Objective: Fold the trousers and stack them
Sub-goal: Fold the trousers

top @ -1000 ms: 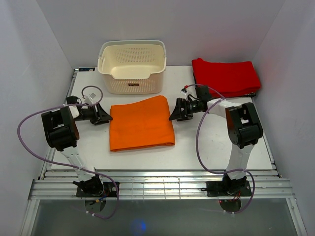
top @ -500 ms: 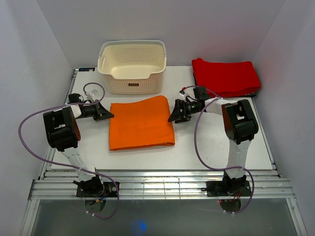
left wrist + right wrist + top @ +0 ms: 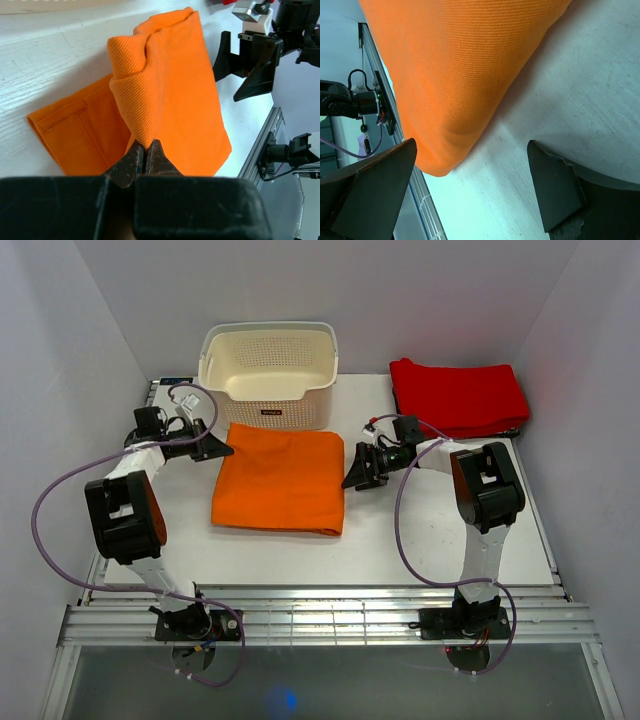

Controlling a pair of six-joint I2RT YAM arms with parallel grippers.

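Observation:
The orange trousers (image 3: 280, 478) lie folded into a rough rectangle in the middle of the table. My left gripper (image 3: 222, 449) is shut on their far left corner, and in the left wrist view a ridge of cloth (image 3: 137, 100) rises pinched between the fingertips (image 3: 159, 155). My right gripper (image 3: 352, 466) stands open at the trousers' right edge, touching nothing. In the right wrist view the orange trousers (image 3: 455, 65) fill the upper left, with bare table between the fingers (image 3: 555, 190).
A cream perforated basket (image 3: 268, 375) stands at the back, just behind the trousers. A red folded cloth (image 3: 458, 396) lies at the back right corner. The table's metal rail (image 3: 330, 615) runs along the near edge.
My left gripper has shut on the trousers' left corner and pulled it up towards the basket, turning and shifting the cloth. The right gripper stayed open beside the right edge.

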